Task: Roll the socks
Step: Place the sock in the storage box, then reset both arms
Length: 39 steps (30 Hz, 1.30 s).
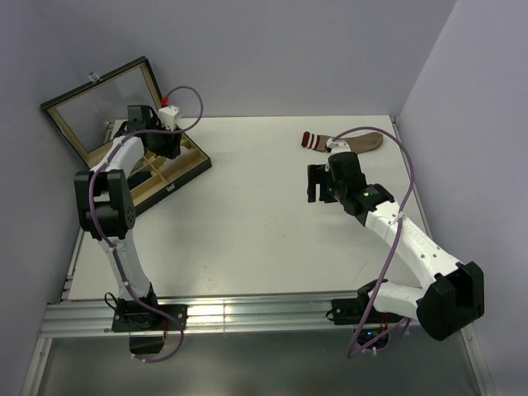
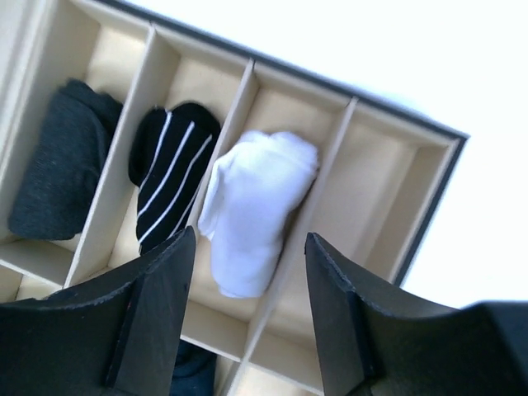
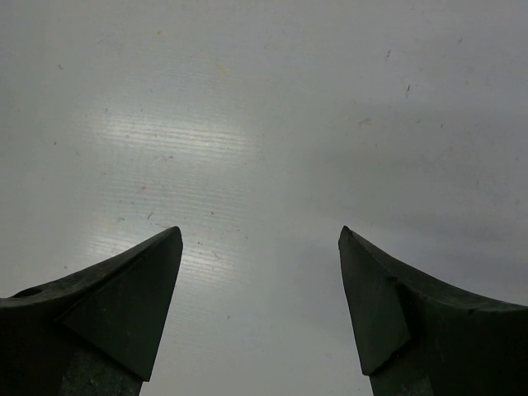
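In the left wrist view, rolled socks lie in the compartments of a divided box (image 2: 342, 124): a dark grey sock (image 2: 62, 173), a black sock with white stripes (image 2: 169, 165), a white sock (image 2: 252, 210), and a navy sock (image 2: 190, 375) in the row nearer the camera. My left gripper (image 2: 250, 247) hovers open above the white sock, holding nothing. A flat brown sock (image 1: 363, 142) with a striped cuff lies on the table at the back right. Just in front of it my right gripper (image 3: 260, 235) stands open over bare table.
The box (image 1: 186, 169) sits at the table's back left corner with its glass lid (image 1: 99, 103) propped open behind it. The left arm (image 1: 107, 198) stretches over the box. The right arm (image 1: 396, 231) crosses the right side of the white table (image 1: 239, 223).
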### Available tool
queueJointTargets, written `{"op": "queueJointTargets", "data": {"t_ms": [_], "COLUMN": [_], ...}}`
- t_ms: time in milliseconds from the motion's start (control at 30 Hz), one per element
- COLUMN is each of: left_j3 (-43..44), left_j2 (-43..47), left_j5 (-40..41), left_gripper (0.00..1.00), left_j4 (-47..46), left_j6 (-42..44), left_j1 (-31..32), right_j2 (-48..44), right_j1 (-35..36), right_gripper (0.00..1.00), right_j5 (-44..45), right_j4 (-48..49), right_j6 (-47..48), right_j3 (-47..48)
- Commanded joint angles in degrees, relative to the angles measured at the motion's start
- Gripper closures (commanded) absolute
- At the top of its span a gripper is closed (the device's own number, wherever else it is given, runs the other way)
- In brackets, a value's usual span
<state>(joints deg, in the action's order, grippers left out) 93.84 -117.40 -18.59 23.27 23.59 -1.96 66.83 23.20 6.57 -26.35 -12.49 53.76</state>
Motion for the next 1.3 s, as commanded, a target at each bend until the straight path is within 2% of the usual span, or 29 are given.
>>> {"op": "queueJointTargets", "data": {"t_ms": [0, 67, 167, 233, 267, 333, 367, 433, 467, 567, 600, 767, 867, 933, 1067, 1267], "left_j3": [-2.34, -4.98, -7.79, -10.07, -10.87, -11.31, -11.40, -12.71, -13.50, -16.49, -17.02, -18.70, -18.00, -17.12, -16.76, -15.80], "left_j2": [6.29, 8.23, 14.89, 18.68, 22.79, 26.94, 31.23, 35.99, 41.15, 51.52, 53.92, 67.71, 73.78, 76.70, 84.07, 88.66], "left_j5": [-3.65, -3.13, -0.14, 5.37, 8.02, 12.85, 18.10, 22.09, 25.59, 28.78, 29.22, 29.75, 33.34, 38.96, 44.60, 50.74], "left_gripper": [0.38, 0.36, 0.34, 0.33, 0.33, 0.32, 0.31, 0.29, 0.28, 0.21, 0.17, 0.10, 0.06, 0.03, 0.02, 0.01], "left_j4": [-7.08, -12.26, -16.83, -18.43, -19.30, -17.39, -14.68, -12.20, -10.71, -8.07, -5.89, 2.03, 8.01, 11.35, 13.99, 15.75], "left_j6": [-6.43, -9.69, -18.98, -22.17, -26.97, -30.35, -33.06, -35.19, -37.02, -41.07, -41.78, -43.28, -41.71, -41.53, -41.26, -41.26], "left_j1": [0.29, 0.29, 0.29, 0.37, 0.29, 0.29, 0.37, 0.37, 0.29, 0.29, 0.37, 0.29, 0.55, 1.43, 5.38, 7.76], "right_j2": [-1.79, -2.75, -4.85, -6.44, -7.84, -9.43, -10.31, -12.68, -13.47, -16.55, -17.42, -23.66, -28.41, -30.96, -38.33, -46.16], "right_j1": [-0.35, -0.35, -0.35, -0.35, -0.35, -0.35, -0.35, -0.35, -0.35, -0.35, -0.35, -0.44, -0.35, -0.35, -0.35, -0.35], "right_gripper": [0.17, 0.16, 0.16, 0.16, 0.15, 0.15, 0.15, 0.14, 0.13, 0.10, 0.09, 0.06, 0.04, 0.04, 0.01, 0.00], "right_j5": [0.81, 1.60, 3.79, 5.29, 6.69, 8.19, 8.89, 10.92, 11.27, 10.57, 10.31, 13.11, 15.58, 16.89, 20.75, 24.10], "right_j4": [-0.10, -0.46, -1.77, -2.65, -3.70, -4.67, -5.37, -7.39, -8.79, -10.99, -11.53, -14.43, -14.08, -13.82, -13.55, -12.76], "right_j6": [0.45, 0.27, -0.60, -1.30, -2.00, -2.80, -3.32, -4.91, -5.69, -6.75, -7.02, -7.11, -6.32, -5.36, -2.11, 0.89], "right_j3": [3.28, 3.72, 4.60, 5.21, 6.17, 7.23, 8.46, 9.61, 10.92, 13.03, 13.56, 15.06, 13.40, 12.34, 10.85, 8.74]}}
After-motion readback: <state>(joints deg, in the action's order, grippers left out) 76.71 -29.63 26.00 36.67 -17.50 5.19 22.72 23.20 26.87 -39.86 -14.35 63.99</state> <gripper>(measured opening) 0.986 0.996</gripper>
